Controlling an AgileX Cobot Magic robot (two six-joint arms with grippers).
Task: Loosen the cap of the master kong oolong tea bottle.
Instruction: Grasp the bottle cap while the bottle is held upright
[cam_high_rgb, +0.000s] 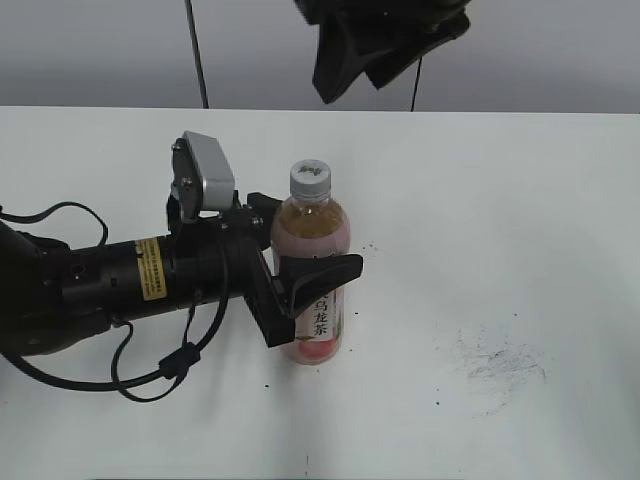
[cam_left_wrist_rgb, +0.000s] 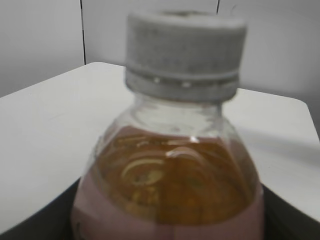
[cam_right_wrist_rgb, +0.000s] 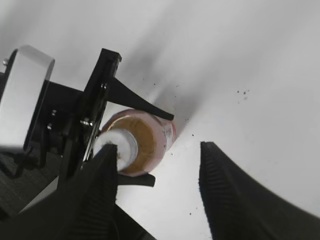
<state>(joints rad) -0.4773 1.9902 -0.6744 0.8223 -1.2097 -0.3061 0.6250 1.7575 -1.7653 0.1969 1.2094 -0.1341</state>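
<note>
The master kong oolong tea bottle (cam_high_rgb: 312, 225) stands upright on the white table (cam_high_rgb: 520, 220), amber tea above a pink label. Its grey-white cap (cam_high_rgb: 310, 177) is on top. My left gripper (cam_high_rgb: 305, 275) reaches in from the left and is shut on the bottle's middle, one finger on each side. The left wrist view is filled by the bottle (cam_left_wrist_rgb: 170, 185) and the cap (cam_left_wrist_rgb: 185, 55), with dark fingers (cam_left_wrist_rgb: 47, 222) at the lower corners. My right gripper (cam_high_rgb: 358, 75) hangs high above, open. From above, its jaws (cam_right_wrist_rgb: 157, 147) hold nothing; the cap (cam_right_wrist_rgb: 122, 142) shows beside the left finger.
Dark scuff marks (cam_high_rgb: 500, 360) smear the table at the right. A thin cable (cam_high_rgb: 197, 55) hangs at the back, and the left arm's black cables (cam_high_rgb: 150, 375) loop on the table at the front left.
</note>
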